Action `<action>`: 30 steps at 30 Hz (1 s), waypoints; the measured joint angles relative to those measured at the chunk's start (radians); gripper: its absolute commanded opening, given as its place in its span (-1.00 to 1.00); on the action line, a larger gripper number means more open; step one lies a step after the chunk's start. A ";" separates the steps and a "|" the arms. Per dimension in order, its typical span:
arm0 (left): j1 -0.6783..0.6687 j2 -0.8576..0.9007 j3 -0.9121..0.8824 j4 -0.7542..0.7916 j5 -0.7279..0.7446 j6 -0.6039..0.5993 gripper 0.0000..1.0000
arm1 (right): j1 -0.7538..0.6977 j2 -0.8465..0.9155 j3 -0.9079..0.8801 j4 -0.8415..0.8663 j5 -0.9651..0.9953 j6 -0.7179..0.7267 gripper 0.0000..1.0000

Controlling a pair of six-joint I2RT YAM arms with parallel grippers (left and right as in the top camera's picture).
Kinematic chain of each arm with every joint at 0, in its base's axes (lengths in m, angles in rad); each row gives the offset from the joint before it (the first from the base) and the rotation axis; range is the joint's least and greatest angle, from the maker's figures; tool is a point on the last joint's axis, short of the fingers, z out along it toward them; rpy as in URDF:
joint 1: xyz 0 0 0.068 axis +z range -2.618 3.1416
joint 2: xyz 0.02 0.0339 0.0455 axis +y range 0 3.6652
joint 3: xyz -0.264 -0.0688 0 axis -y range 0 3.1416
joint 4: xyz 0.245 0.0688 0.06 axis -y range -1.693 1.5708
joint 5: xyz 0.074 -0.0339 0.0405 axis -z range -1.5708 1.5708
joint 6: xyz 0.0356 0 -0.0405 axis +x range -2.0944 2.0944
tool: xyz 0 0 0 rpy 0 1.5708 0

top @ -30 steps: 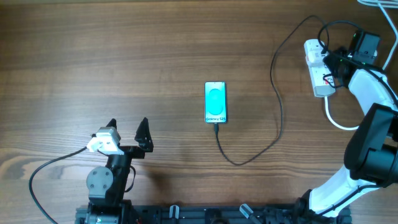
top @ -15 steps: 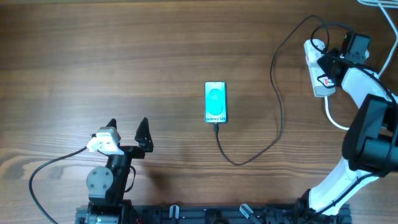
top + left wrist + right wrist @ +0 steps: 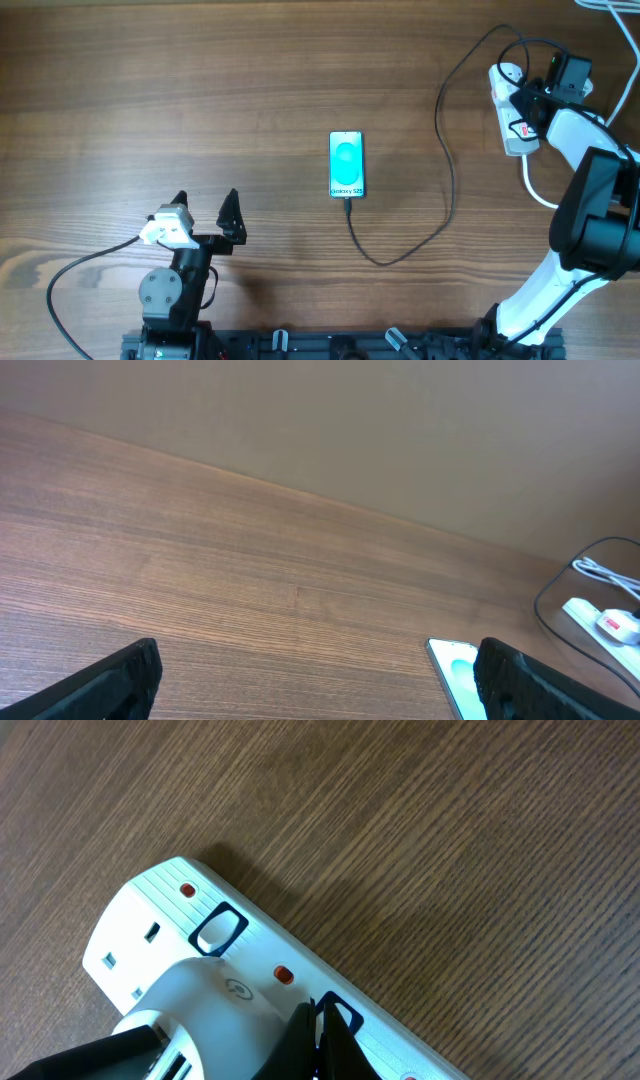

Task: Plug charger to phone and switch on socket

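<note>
The phone [image 3: 346, 165] lies flat mid-table, teal screen up, with the black charger cable [image 3: 440, 150] plugged into its near end and looping right to the white plug adapter [image 3: 215, 1010] on the socket. The socket [image 3: 508, 112], a white power strip, lies at the far right. My right gripper [image 3: 322, 1020] is shut, its tips pressed on a black-framed switch [image 3: 340, 1013] of the socket [image 3: 160, 915]. My left gripper [image 3: 205, 208] is open and empty near the front left; the phone's corner shows in its view [image 3: 455, 665].
A thick white cord [image 3: 535, 185] curves from the socket toward the right edge. A black cable [image 3: 70, 270] trails from the left arm at the front left. The table's far edge meets a wall [image 3: 400, 430].
My right gripper has moved a little down and left along the socket onto the switch. The left arm, phone and cable have not moved.
</note>
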 measured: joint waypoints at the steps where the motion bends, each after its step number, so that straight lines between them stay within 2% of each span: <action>1: 0.000 0.000 0.000 0.000 0.000 0.000 1.00 | 0.000 0.002 0.000 0.001 0.000 -0.005 -0.91; 12: 0.000 0.000 0.000 0.000 0.000 0.000 1.00 | -0.003 0.027 0.012 0.009 -0.015 -0.079 -0.91; 21: 0.000 0.000 0.000 0.000 0.000 0.000 1.00 | 0.040 0.026 0.025 -0.036 0.072 -0.146 -0.91; 30: 0.000 0.000 0.000 0.000 0.000 0.000 1.00 | 0.056 0.018 0.045 -0.116 0.087 -0.149 -0.91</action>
